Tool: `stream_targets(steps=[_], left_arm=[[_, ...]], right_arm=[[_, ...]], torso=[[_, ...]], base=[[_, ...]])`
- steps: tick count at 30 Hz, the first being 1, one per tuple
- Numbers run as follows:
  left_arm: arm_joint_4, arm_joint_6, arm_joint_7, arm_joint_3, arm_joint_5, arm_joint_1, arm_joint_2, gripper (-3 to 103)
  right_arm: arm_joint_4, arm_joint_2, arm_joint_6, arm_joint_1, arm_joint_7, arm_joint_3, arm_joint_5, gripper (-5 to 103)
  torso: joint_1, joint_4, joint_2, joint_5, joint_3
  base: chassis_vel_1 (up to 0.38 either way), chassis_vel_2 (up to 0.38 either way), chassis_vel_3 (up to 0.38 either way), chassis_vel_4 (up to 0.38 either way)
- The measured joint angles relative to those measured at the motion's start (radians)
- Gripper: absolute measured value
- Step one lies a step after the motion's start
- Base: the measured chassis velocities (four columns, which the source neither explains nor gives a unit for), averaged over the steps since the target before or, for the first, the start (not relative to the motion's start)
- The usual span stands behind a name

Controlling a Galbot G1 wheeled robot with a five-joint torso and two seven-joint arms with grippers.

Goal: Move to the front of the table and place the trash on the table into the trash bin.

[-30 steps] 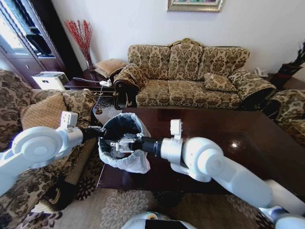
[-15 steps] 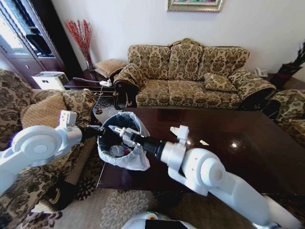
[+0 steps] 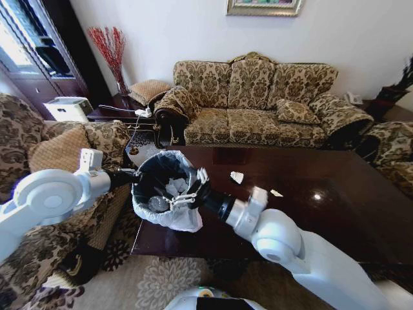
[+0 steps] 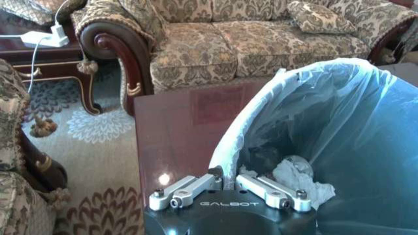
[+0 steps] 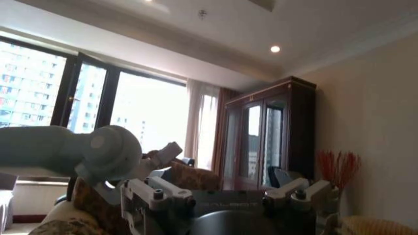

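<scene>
Head view: the bin, lined with a pale plastic bag, sits at the desk's near-left corner, about 9 o'clock in the picture from the desk centre. Left gripper is at the bin's rim on its 9 o'clock side, pinching the bag edge. Right gripper reaches from the 4 o'clock side and hangs over the bin's mouth, fingers spread, nothing between them. Inside the bin lie white crumpled paper and a clear bottle. Two white scraps remain on the desk: one near the far edge, just beyond the right arm, and a smaller one further toward 3 o'clock.

Left wrist view: left gripper has its fingers pressed together on the bag rim of the bin. Crumpled paper lies inside just past the fingers. The glossy desk runs beside the bin; a patterned sofa stands beyond.

Right wrist view: right gripper points up toward windows and a tall cabinet, fingers spread and empty. The left arm shows at 9 o'clock.
</scene>
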Motion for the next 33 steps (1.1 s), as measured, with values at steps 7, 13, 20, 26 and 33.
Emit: stream_targets(steps=[7,13,20,26,33], left_arm=[[-0.004,0.000,0.000,0.002,0.003,-0.001,-0.011,0],[-0.016,-0.001,-0.003,0.001,0.005,0.003,-0.020,0],[-0.020,-0.001,-0.006,0.002,0.005,0.008,-0.022,0],[-0.015,-0.002,-0.008,0.007,0.006,0.009,-0.026,0],[-0.004,-0.002,-0.009,0.011,0.006,0.012,-0.026,0]], right_arm=[[-0.127,0.007,-0.008,-0.130,0.309,0.137,-0.023,100],[-0.397,0.091,-0.004,-0.174,0.423,0.200,-0.022,100],[-0.722,0.224,0.092,-0.159,0.327,0.203,-0.097,100],[-0.980,0.357,0.081,-0.083,0.241,0.202,-0.054,100],[-1.112,0.434,0.085,-0.047,0.243,0.216,-0.056,100]], torso=[[0.000,-0.0003,0.000,0.0001,0.000],[0.000,0.0000,0.000,0.0007,0.000],[0.000,0.0001,0.000,0.0001,0.000],[0.000,0.0001,0.000,-0.0003,0.000],[0.000,0.0000,0.000,-0.0002,0.000]], base=[[0.000,0.000,0.000,0.000],[0.000,0.000,0.000,0.000],[0.000,0.000,0.000,0.000],[0.000,0.000,0.000,0.000],[0.000,0.000,0.000,0.000]])
